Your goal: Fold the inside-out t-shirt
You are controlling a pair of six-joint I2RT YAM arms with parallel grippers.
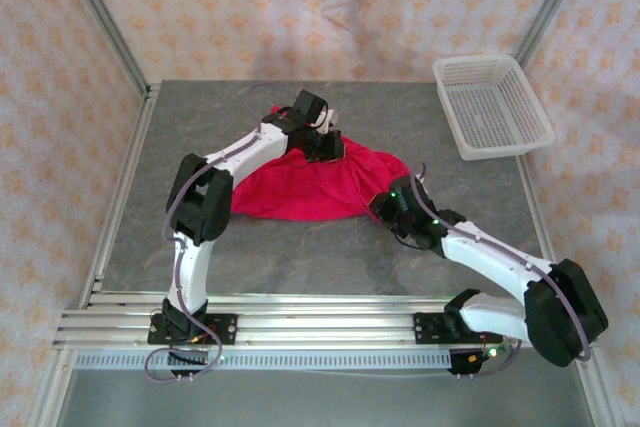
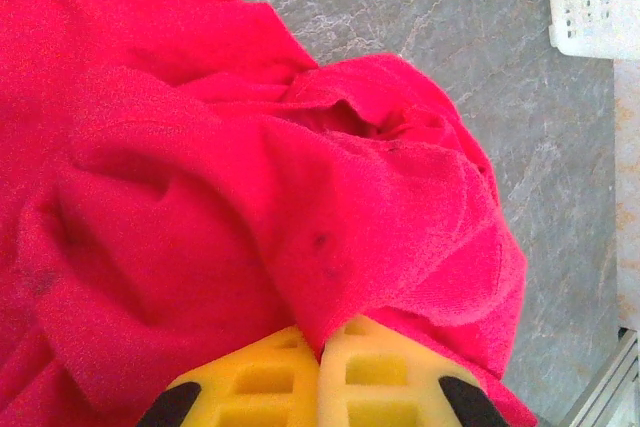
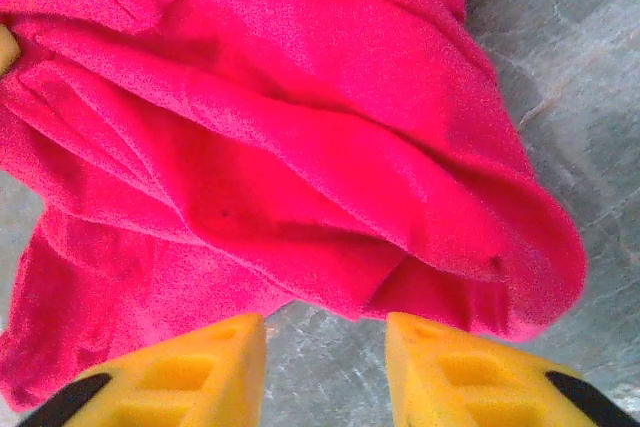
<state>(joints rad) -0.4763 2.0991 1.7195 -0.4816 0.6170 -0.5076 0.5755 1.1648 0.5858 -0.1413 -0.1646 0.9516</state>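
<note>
Red t-shirt (image 1: 310, 192) pinched in left claw (image 2: 320, 347), right claw (image 3: 325, 337) parted beside it

You are working in a robot test cell: a grey stone-look tabletop (image 1: 300, 252) is boxed in by aluminium posts (image 1: 100, 15) and floral-patterned backdrop panels (image 1: 300, 7), with the left arm (image 1: 190, 267) and right arm (image 1: 490, 257) bolted to an extruded rail (image 1: 320, 327).

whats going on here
Two robot arms are working on a red t-shirt lying crumpled on the grey table. The left end effector is shut on a fold of cloth at the shirt's far side. The right end effector is open at the shirt's right edge, with bare table between its fingers. The shirt is bunched up and not yet folded. A white basket sits at the far right.
</note>
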